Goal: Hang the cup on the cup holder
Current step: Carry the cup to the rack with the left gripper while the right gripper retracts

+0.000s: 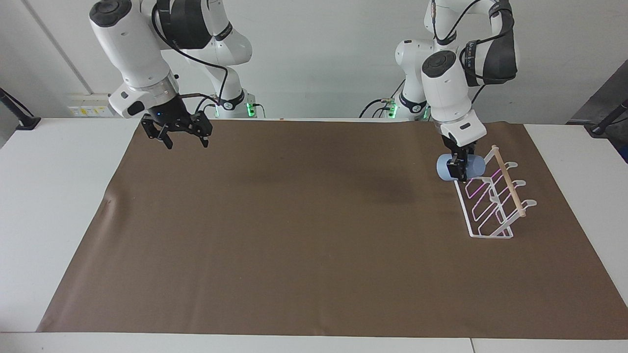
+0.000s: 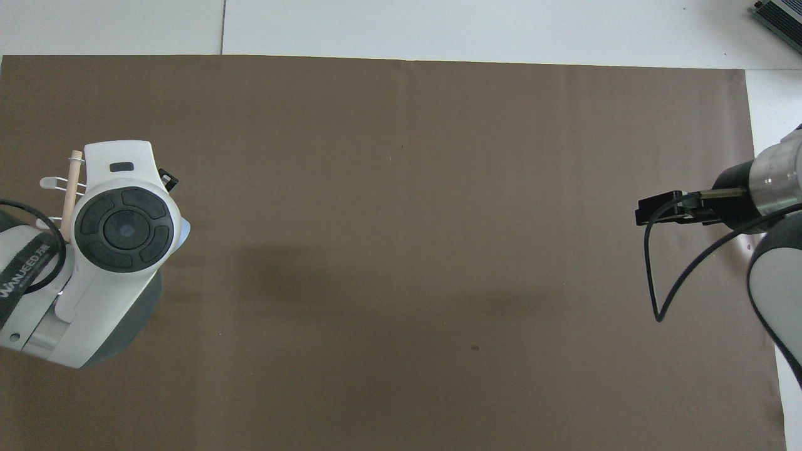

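Brown mat [image 1: 294, 235] covers the worktop [image 1: 54, 206]. The right gripper [image 1: 182, 137] hangs spread open over the mat. The white cup holder [image 1: 490, 201] stands at the left arm's end; the left gripper [image 1: 460, 169] pinches the blue cup [image 1: 447, 168] sideways between its fingers, in the air near the holder.

Robotics lab. Two white arms [image 1: 444, 83] mounted at a white worktop [image 1: 59, 206] under a brown mat [image 1: 294, 235]. Bare white wall [image 1: 319, 49], loose cabling, wall sockets [image 1: 91, 104].
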`<state>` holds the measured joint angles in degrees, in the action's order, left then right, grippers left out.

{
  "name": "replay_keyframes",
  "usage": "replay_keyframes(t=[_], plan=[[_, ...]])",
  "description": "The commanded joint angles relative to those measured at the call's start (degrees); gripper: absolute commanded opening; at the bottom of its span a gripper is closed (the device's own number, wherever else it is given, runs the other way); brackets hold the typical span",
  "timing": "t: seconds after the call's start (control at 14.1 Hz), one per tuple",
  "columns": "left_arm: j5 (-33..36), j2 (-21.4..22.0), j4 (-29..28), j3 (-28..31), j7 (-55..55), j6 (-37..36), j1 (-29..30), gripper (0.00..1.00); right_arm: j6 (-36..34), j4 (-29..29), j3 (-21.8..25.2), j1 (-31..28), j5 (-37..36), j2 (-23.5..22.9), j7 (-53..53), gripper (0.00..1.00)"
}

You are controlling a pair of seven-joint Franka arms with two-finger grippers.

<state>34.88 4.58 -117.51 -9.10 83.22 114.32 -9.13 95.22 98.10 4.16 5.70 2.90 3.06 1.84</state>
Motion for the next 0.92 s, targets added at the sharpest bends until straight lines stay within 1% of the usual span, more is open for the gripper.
replay_keyframes(t=[0.0,0.07,0.21,0.5,0.78,0.85], plan=[[3.3,-0.6,0.3,-0.1,-4.8,4.3,2.6,0.00,-7.5,-9.9,-0.3,-1.9,-1.8,-4.2,1.4,1.00],[4.9,-0.7,0.3,-0.1,-6.0,5.2,2.7,0.00,-8.8,-11.6,-0.4,-2.2,-2.7,-5.0,1.3,1.00],[5.5,-0.9,0.8,-0.2,-8.3,5.8,3.7,0.00,-8.2,-10.7,-0.5,-2.6,-3.1,-5.1,1.1,1.00],[5.6,-1.9,0.8,-0.1,-14.3,11.2,6.9,0.00,-8.1,-9.1,-0.5,-2.0,-4.6,-4.4,0.8,1.00],[5.6,-2.6,0.8,-0.1,-19.8,16.5,9.5,0.00,-8.0,-9.2,-0.6,-2.0,-4.8,-4.3,-0.2,1.00],[5.6,-2.8,0.5,-0.2,-20.9,18.6,10.9,0.00,-8.0,-9.2,-0.6,-2.0,-4.7,-4.4,-0.2,1.00]])
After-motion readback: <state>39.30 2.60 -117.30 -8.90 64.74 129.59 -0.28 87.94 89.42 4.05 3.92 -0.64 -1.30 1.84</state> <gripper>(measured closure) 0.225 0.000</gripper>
